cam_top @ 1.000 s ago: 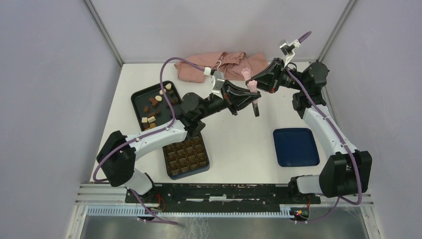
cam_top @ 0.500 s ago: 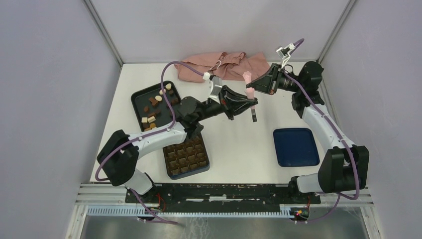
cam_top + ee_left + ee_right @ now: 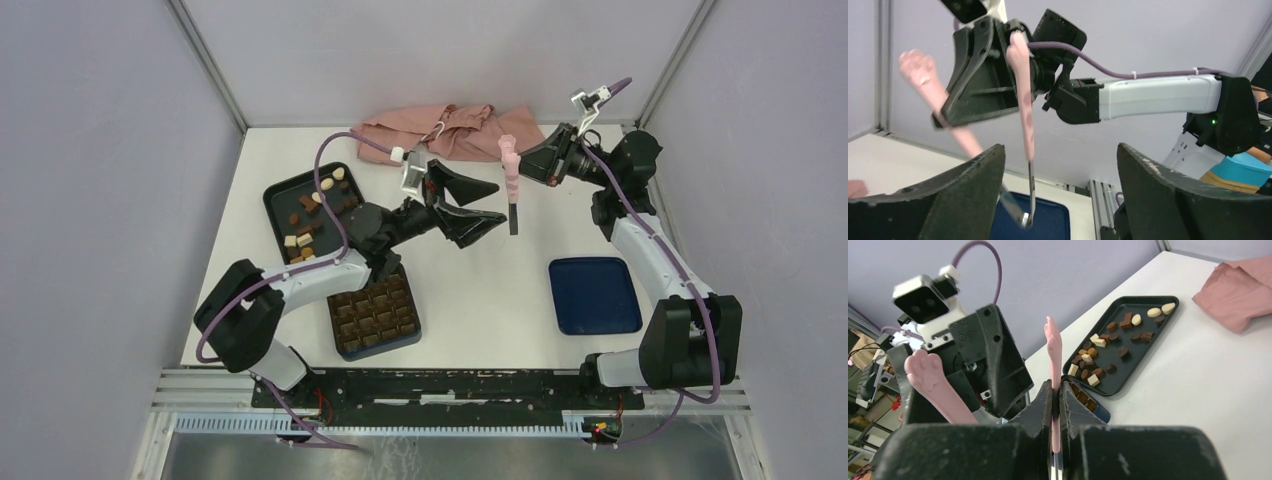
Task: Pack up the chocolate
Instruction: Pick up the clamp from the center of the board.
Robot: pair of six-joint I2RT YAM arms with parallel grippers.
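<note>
The chocolate (image 3: 305,208) lies as several brown and cream pieces in a black tray (image 3: 269,200) at the left, and shows again as chocolate (image 3: 1096,340) in the right wrist view. My right gripper (image 3: 524,165) is shut on one pink arm of a pair of tongs (image 3: 510,168), which hangs with its metal tips down. In the right wrist view the jaws of the right gripper (image 3: 1055,387) pinch the tongs (image 3: 1053,347). My left gripper (image 3: 498,202) stands open just left of the tongs. Its jaws (image 3: 1060,150) frame the tongs (image 3: 1025,105) without touching them.
A dark blue box (image 3: 410,330) with a brown gridded insert sits below the left arm. A blue lid (image 3: 594,295) lies at the right. A pink cloth (image 3: 450,130) is bunched along the back edge.
My left gripper has opened, let go of the tongs and drawn back to the left. The right gripper keeps hold of them, and they now hang more upright.
</note>
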